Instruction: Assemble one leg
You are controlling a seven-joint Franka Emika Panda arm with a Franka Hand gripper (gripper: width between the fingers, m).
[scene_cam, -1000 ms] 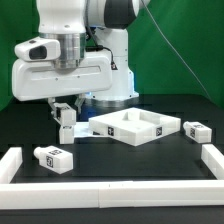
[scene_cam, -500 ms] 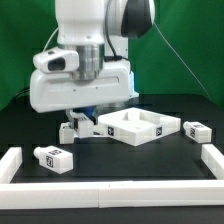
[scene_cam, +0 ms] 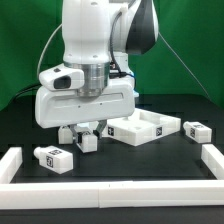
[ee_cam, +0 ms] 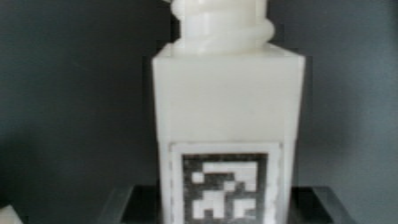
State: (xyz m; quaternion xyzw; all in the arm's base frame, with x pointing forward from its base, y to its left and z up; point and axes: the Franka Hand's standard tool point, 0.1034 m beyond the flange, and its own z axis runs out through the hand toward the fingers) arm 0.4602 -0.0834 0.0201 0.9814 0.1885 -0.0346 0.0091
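Note:
My gripper (scene_cam: pixel 87 134) is shut on a leg (scene_cam: pixel 89 142), a chunky white peg with a black-and-white tag. It holds the leg on its side, low over the black table, just off the near-left corner of the square white panel (scene_cam: pixel 141 128). In the wrist view the leg (ee_cam: pixel 228 110) fills the frame, its tag near my dark fingers (ee_cam: pixel 139 206) and its narrower stud at the far end. A second white piece (scene_cam: pixel 68 133) shows just to the exterior view's left of the held leg, partly hidden by the hand.
Another leg (scene_cam: pixel 52 156) lies at the front left and one more (scene_cam: pixel 196 130) lies right of the panel. A white rail (scene_cam: pixel 110 193) runs along the front edge, with side rails at the left (scene_cam: pixel 10 160) and right (scene_cam: pixel 212 157).
The arm has moved toward the exterior view's right and nearer the camera, carrying the leg from the left part of the table to beside the panel's near-left corner.

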